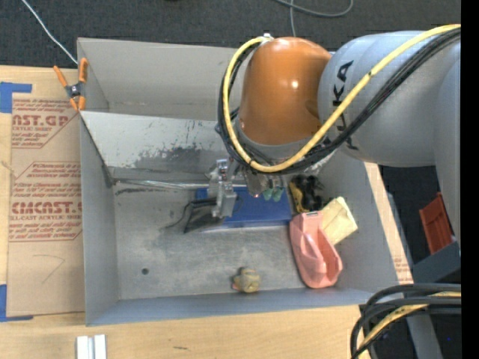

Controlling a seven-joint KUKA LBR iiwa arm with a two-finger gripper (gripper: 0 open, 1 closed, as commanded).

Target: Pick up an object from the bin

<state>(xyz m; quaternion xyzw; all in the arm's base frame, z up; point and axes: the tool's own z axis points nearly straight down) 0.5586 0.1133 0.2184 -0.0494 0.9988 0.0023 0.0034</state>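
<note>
**KUKA arm low over blue box at bin's centre**

The gripper (223, 194) hangs at the left end of a flat blue box (258, 209), beside a black wedge-shaped piece (196, 217); whether it is open cannot be told. The arm (389, 103) reads "KUKA". The scuffed grey bin (135, 260) lies bare at left; a pink pouch (314, 254) and yellow sponge (338, 219) crowd the right.

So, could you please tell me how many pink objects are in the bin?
1: a pink thing at the bin's lower right, touching a pale yellow block. The arm may hide others.
</note>
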